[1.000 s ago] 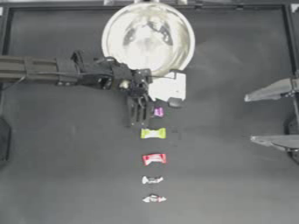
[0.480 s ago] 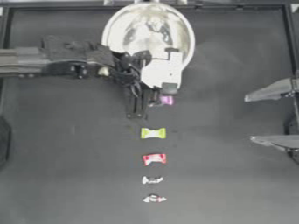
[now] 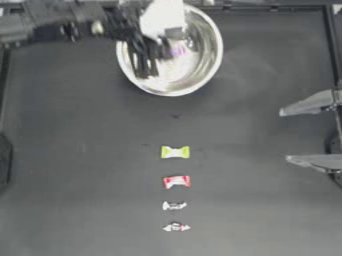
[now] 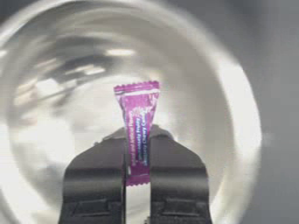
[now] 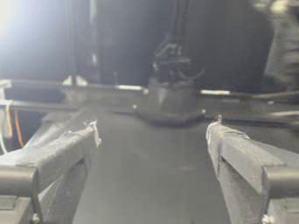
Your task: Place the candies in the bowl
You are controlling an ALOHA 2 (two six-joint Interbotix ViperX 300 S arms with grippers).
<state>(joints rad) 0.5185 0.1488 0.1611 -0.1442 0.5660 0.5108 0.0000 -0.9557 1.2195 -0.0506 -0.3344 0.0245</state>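
My left gripper (image 3: 148, 62) hangs over the shiny bowl (image 3: 200, 75) at the table's far edge, shut on the pink candy (image 4: 137, 127), which stands upright between the jaws above the bowl's reflective inside (image 4: 64, 87). The pink candy (image 3: 178, 50) shows faintly over the bowl from above. Four candies lie in a line down the table's middle: yellow-green (image 3: 175, 152), red (image 3: 176, 181), and two whitish-silver ones (image 3: 174, 205) (image 3: 176, 227). My right gripper (image 3: 304, 132) is parked open at the right edge.
Dark table all around. In the right wrist view, the right gripper (image 5: 152, 131) looks across the table at the frame bars (image 5: 175, 94) on the far side.
The left arm has carried the pink candy from the table just below the bowl up and over the bowl. The four other candies and the right arm have stayed put.
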